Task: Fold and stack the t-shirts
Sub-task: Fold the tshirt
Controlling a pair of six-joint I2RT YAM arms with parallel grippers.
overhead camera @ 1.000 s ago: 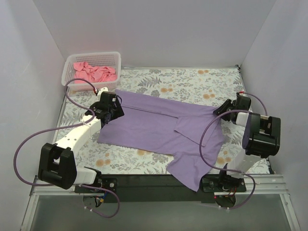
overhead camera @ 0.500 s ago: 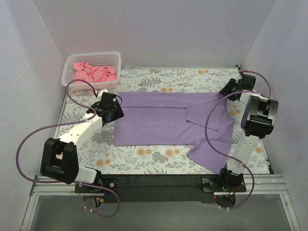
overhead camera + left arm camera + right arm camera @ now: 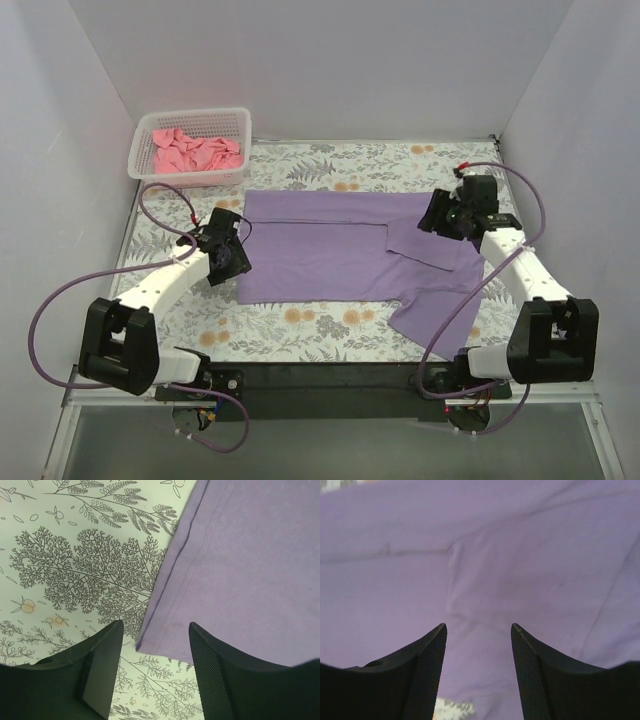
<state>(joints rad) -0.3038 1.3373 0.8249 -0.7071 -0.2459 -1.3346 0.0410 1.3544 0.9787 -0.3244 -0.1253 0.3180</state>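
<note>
I read left claw (image 3: 155, 632) open, empty, lavender t-shirt (image 3: 240, 565) hem corner between its fingers | right claw (image 3: 479, 630) open, empty, over sleeve end | shirt's long axis left-right

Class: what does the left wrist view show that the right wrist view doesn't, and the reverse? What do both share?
Left wrist only: the lavender t-shirt ending in a hemmed corner on the broad floral tablecloth. Right wrist only: creased, overlapping shirt layers filling nearly the whole frame. Both: purple cloth beneath open, empty fingers, those of the left gripper and the right gripper.
</note>
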